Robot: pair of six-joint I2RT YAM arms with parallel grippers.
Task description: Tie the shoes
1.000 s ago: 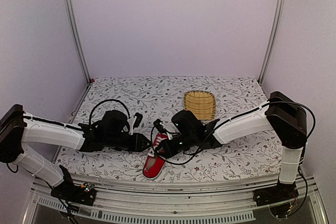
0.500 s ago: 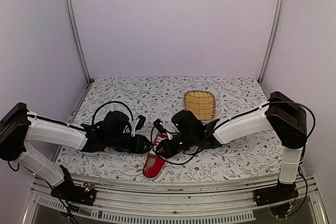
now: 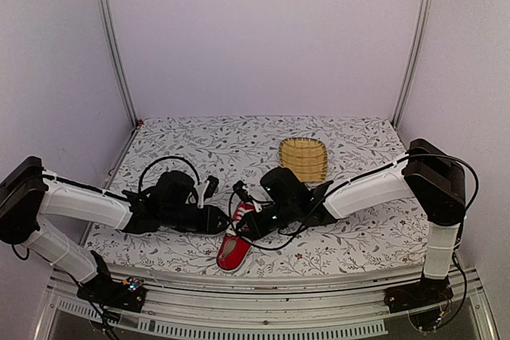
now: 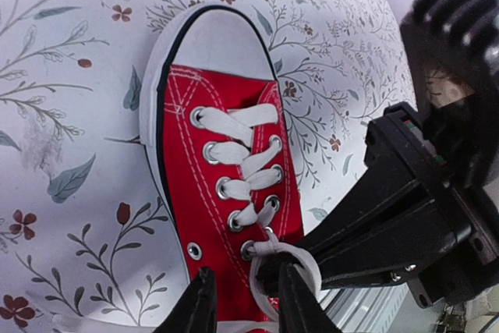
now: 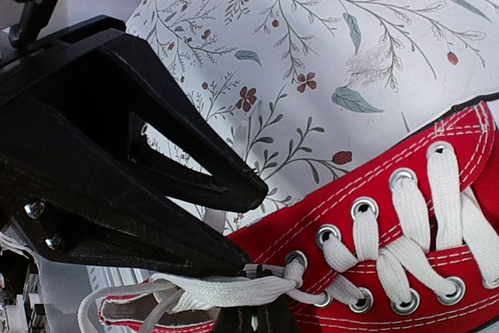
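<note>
Red canvas sneaker (image 4: 185,193); flat cloth laces (image 4: 242,154) — matt.

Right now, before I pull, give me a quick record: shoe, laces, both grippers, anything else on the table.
shoe: red sneaker, on its sole near the front edge of the table, toe away from the arm bases
laces: white laces crossed through the eyelets, no bow, loose loop at the top eyelets
left gripper: open, fingers either side of that loop
right gripper: shut on white laces by the top eyelets
other: yellow woven basket, farther back, apart from the sneaker
</note>
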